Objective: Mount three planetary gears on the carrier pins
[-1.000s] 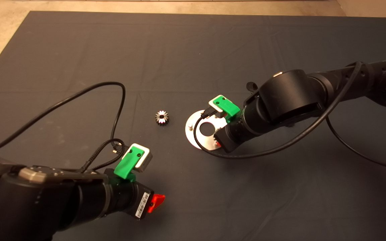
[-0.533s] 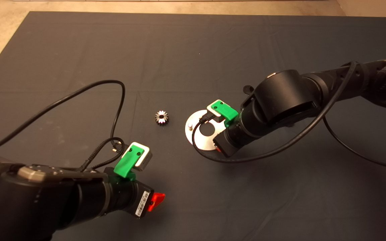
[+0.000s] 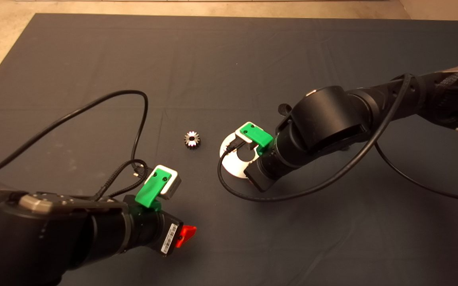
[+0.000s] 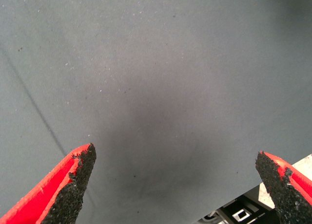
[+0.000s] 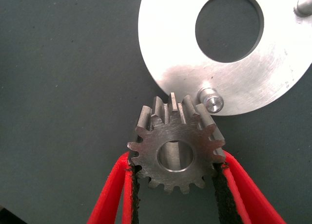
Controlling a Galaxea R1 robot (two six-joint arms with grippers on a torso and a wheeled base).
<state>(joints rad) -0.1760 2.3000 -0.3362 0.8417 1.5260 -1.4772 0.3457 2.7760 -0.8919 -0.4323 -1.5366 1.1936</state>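
We see our right gripper (image 5: 178, 173), jaws clamped on a planetary gear (image 5: 176, 146), beside a carrier pin (image 5: 210, 99); our left gripper (image 4: 178, 180) gapes wide, empty.

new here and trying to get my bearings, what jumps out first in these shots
The right hand grips a toothed gear by its sides, held just beside a silver pin near the edge of the shiny disc. A second gear lies alone on the dark mat, to the left of the disc. The left hand hangs open over bare mat, nearer the front edge.
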